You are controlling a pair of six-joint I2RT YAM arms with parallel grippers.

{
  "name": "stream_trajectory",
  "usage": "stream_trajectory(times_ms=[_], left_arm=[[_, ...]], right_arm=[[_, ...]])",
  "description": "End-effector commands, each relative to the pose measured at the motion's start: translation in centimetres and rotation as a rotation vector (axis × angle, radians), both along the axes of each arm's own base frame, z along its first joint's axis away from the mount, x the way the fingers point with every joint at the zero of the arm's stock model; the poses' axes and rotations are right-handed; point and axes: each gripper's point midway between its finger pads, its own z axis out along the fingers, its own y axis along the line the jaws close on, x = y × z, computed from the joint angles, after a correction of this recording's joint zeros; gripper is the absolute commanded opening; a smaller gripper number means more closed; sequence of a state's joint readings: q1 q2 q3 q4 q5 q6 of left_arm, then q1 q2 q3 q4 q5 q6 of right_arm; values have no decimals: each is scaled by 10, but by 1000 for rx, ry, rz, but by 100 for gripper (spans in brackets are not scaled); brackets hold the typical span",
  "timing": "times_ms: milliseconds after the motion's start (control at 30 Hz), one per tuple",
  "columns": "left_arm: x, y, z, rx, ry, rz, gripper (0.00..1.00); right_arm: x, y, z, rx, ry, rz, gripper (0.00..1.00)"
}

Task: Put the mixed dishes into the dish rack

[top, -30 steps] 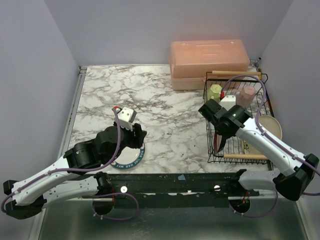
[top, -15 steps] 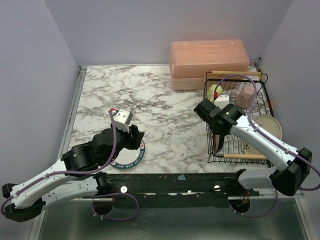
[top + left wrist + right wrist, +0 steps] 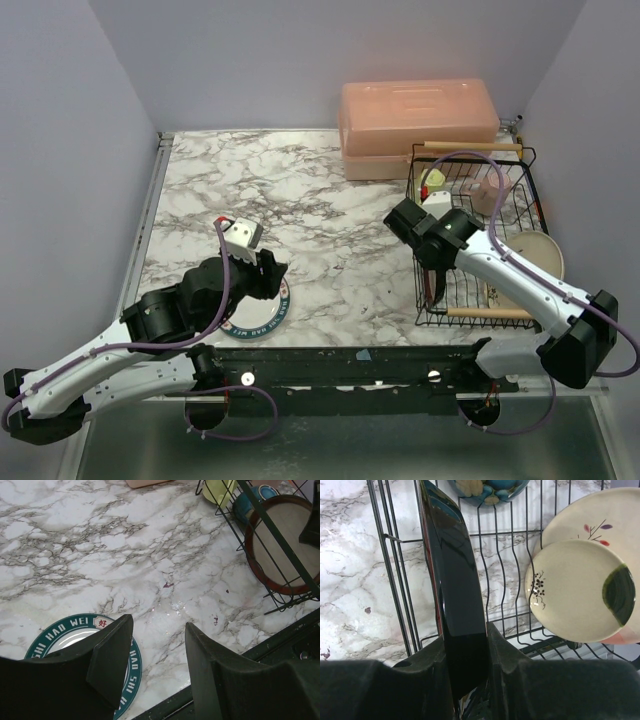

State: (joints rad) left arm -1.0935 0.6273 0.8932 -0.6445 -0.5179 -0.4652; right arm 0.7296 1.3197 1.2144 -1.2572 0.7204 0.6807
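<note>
stretched forward and inward on the left, elbow bent low, with left gripper (image 3: 156, 652) pointing mostly forward, fingers parted and empty; stretched forward on the right, wrist pitched down, with right gripper (image 3: 465, 647) pinching an upright dark plate (image 3: 451, 570)

White-shelled, black-jointed: the left arm (image 3: 88, 362) at eight o'clock and the right arm (image 3: 525, 283) at four o'clock each carry a looping purple cable (image 3: 232, 280); matte black moulded fingers (image 3: 110, 655) end both.

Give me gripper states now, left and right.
Left gripper: open, empty.
Right gripper: shut on the dark maroon-rimmed plate.
</note>
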Motion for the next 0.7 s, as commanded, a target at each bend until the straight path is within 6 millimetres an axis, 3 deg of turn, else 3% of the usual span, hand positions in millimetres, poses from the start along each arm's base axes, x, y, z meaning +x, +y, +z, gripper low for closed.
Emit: stream_trajectory(times_ms=[0, 333, 667], left_arm=[[-2, -3, 0, -15, 12, -14, 53], [-1, -2, 0, -11, 12, -10, 54], [1, -6, 1, -1, 14, -14, 53]], right_arm=[[6, 9, -10, 44, -11, -18, 29], [5, 12, -7, 64, -11, -2, 41], [7, 18, 10, 137, -67, 37, 55]])
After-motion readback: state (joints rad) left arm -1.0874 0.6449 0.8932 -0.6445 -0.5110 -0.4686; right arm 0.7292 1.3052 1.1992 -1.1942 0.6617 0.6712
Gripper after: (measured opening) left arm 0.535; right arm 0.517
